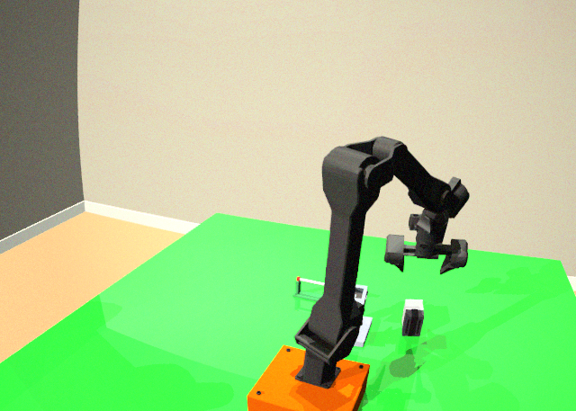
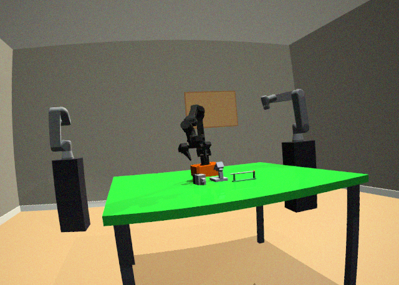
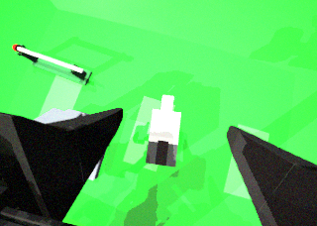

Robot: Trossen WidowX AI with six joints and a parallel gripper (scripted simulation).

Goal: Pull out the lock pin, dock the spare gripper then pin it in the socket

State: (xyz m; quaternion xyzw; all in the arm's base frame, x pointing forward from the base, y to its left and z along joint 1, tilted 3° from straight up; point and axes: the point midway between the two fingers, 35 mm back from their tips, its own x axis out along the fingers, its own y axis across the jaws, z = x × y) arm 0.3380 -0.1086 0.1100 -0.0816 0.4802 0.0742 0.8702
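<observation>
My gripper (image 1: 421, 272) (image 2: 199, 156) (image 3: 174, 122) is open and empty, high above the table. The spare gripper (image 1: 413, 318) (image 2: 199, 179) (image 3: 164, 127), a white block with a dark end, lies on the table below, its narrow white spigot pointing away from the arm's base. The grey-white mount (image 1: 364, 333) (image 2: 219, 166) stands beside it, partly hidden by the arm in the top view and by a finger in the wrist view. Its socket's inside is not clear. A thin white bar with an orange-red end, which looks like the lock pin (image 1: 310, 281) (image 2: 244, 172) (image 3: 50, 58), lies across two dark posts.
The arm's orange base (image 1: 283, 374) (image 2: 201, 170) stands on the green table (image 1: 185, 304) (image 2: 161, 198) behind the mount. The low two-post rack (image 2: 234, 178) stands beyond the mount from the spare gripper. Two grey arms on black pedestals stand away from the table.
</observation>
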